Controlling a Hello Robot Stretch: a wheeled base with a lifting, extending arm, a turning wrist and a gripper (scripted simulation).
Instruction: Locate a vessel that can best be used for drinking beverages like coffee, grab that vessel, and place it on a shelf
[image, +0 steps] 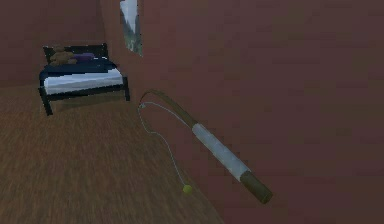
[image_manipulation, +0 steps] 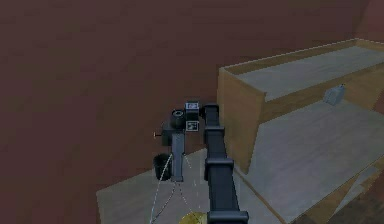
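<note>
Seemingly, the carrying-over step is being worked through, with the placing on the shelf not yet done. Nearest, in the arm side view, the arm (image_manipulation: 222, 175) is being shown rising from the bottom edge, and at its end the gripper (image_manipulation: 170, 160) is being seen against the dark red wall (image_manipulation: 100, 70). A small dark blob (image_manipulation: 159, 164), cup-like in outline, is being seen right at the fingers, just above a grey board. It is being judged the likely drinking vessel, yet whether it is being carried or is resting there cannot be told, nor whether the claw is released or clenched. Beyond, toward that view's right, a wooden shelf (image_manipulation: 310, 140) with grey boards is being faced, with a small pale thing (image_manipulation: 335, 95) on its lower board. In the forward view, a long white-and-brown stick (image: 225, 155) is being seen leaning by the wall, and far off a bed (image: 85, 80) below a picture (image: 131, 25). For the next move, bringing the arm over a bare board is being called for, clear of the wooden edge and the pale thing
</note>
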